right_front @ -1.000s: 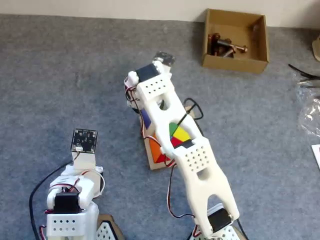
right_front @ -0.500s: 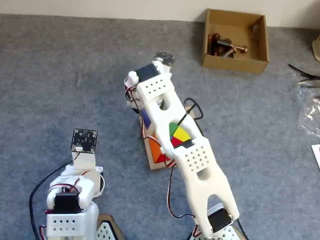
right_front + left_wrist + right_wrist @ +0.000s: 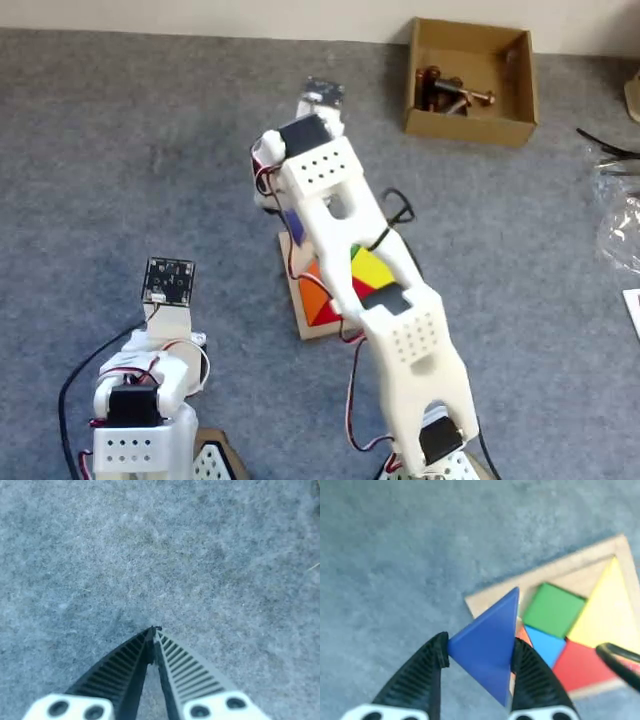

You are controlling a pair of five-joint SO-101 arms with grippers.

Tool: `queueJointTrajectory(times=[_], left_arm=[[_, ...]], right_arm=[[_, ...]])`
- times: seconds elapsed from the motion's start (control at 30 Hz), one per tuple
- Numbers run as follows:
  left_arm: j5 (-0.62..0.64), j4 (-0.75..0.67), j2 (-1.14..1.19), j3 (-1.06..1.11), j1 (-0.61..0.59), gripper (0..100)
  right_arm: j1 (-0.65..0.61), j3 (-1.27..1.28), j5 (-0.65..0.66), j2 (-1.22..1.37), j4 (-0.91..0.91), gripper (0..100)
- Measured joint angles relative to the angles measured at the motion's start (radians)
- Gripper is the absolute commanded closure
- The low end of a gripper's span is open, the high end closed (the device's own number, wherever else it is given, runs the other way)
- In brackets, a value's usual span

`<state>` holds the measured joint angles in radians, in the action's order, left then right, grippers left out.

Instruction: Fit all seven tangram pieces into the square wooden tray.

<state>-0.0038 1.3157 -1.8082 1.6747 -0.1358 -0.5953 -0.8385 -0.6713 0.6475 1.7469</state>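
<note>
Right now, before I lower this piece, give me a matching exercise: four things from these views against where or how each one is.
Things:
1. blue triangle
2. green square
3. left end effector
4. cardboard box

Place or state:
A. shut, over bare carpet
B. gripped in the right end effector
C. lying in the wooden tray
D. at the table's far side from the arms, small parts inside

Pairs: 1-B; 2-C; 3-A; 4-D
</note>
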Motion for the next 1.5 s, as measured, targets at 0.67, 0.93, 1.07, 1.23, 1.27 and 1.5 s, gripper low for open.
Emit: queueJointTrajectory(times=[0.67,0.93,1.07,1.23,1.27,1.5], left_arm=[[0.0,0.0,0.0,0.0,0.0,99],[0.0,0.0,0.0,0.0,0.0,99],[0.0,0.0,0.0,0.0,0.0,99],[0.0,0.0,0.0,0.0,0.0,99],[0.0,0.0,0.0,0.0,0.0,99],[0.0,0.0,0.0,0.0,0.0,99]], right_arm=[[0.0,0.417,-0.002,-0.1,-0.255,99.4],[0.0,0.423,-0.002,-0.1,-0.304,99.4],[0.0,0.423,-0.002,-0.1,-0.31,99.3],[0.0,0.423,-0.002,-0.1,-0.315,99.2],[0.0,0.423,-0.002,-0.1,-0.315,99.2],[0.0,0.423,-0.002,-0.1,-0.315,99.2]])
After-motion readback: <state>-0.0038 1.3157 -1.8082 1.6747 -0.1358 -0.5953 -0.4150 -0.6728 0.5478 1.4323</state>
